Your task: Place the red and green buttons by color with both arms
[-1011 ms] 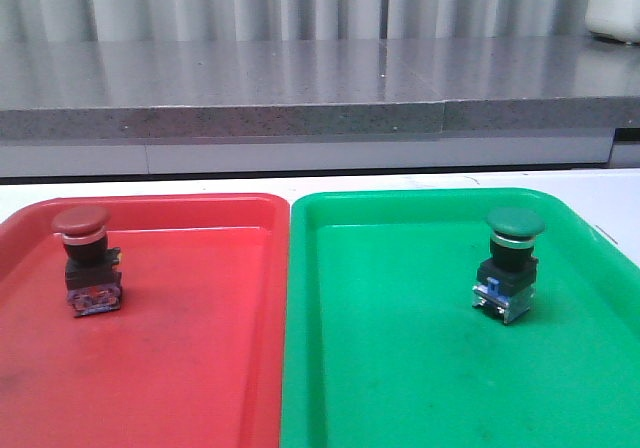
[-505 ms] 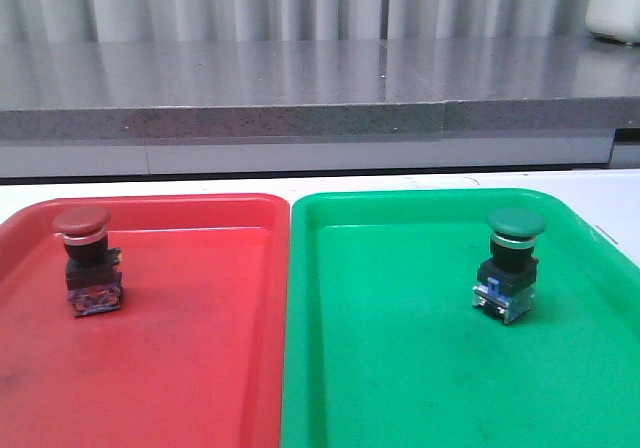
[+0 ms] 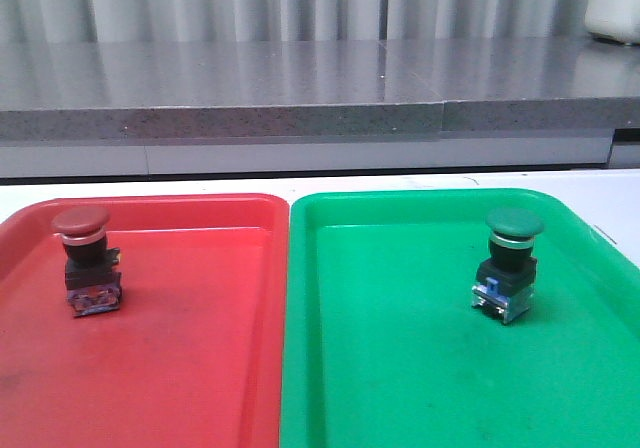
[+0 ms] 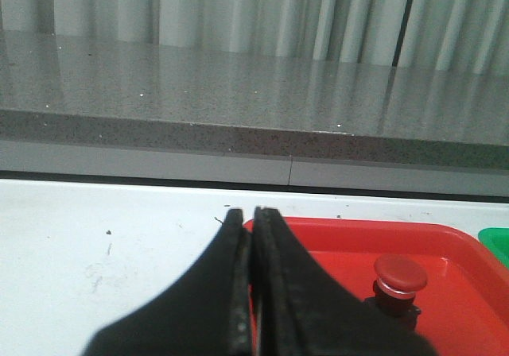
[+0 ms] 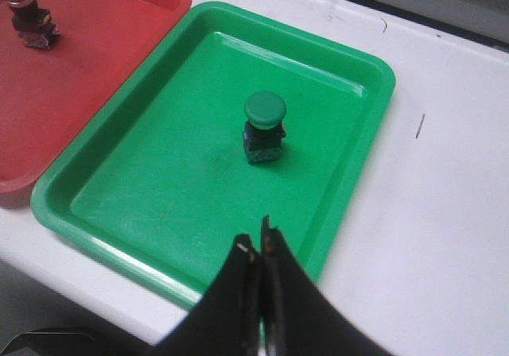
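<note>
The red button (image 3: 85,258) stands upright in the red tray (image 3: 200,368), near its far left corner. The green button (image 3: 510,263) stands upright in the green tray (image 3: 400,368), toward its far right. Neither gripper shows in the front view. In the left wrist view my left gripper (image 4: 248,213) is shut and empty, held back from the red tray's (image 4: 334,245) corner, with the red button (image 4: 399,280) off to one side. In the right wrist view my right gripper (image 5: 256,237) is shut and empty, above the green tray's (image 5: 342,205) rim, apart from the green button (image 5: 264,125).
The two trays sit side by side on a white table (image 3: 610,193). A grey stone ledge (image 3: 300,88) runs behind the table. The red tray (image 5: 87,62) and red button (image 5: 24,6) also show in the right wrist view.
</note>
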`<state>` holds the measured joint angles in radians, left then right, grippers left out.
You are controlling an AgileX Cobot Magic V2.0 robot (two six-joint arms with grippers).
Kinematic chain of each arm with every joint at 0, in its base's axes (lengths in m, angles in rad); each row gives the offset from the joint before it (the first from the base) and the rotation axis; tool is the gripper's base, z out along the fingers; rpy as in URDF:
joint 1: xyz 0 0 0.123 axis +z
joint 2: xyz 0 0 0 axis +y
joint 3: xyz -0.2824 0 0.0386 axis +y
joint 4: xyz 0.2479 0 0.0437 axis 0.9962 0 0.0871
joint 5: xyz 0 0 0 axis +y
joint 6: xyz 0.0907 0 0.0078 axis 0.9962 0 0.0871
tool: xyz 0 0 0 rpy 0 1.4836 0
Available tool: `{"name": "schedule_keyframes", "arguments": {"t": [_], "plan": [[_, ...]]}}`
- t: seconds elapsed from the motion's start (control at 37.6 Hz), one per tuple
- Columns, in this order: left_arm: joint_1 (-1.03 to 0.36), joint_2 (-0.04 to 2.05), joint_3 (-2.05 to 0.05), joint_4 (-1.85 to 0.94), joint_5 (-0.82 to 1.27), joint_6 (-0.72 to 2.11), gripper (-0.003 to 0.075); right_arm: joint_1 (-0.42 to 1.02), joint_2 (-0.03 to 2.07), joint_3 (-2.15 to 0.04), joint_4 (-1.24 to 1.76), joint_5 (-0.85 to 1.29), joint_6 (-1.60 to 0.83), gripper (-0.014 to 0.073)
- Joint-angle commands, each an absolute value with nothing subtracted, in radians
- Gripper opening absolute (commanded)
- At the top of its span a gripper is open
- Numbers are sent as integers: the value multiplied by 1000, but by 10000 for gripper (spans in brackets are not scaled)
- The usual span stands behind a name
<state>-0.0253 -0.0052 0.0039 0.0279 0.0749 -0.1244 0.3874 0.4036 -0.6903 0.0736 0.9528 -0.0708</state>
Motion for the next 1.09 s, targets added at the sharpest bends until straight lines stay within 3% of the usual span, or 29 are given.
{"name": "schedule_keyframes", "arguments": {"t": [0.0, 1.06], "plan": [[-24, -24, 29, -11, -21, -66, -20, 385, 411, -714, 70, 888, -74, -70], [-10, -24, 29, -32, -17, -42, -20, 385, 411, -714, 70, 888, -74, -70]]}}
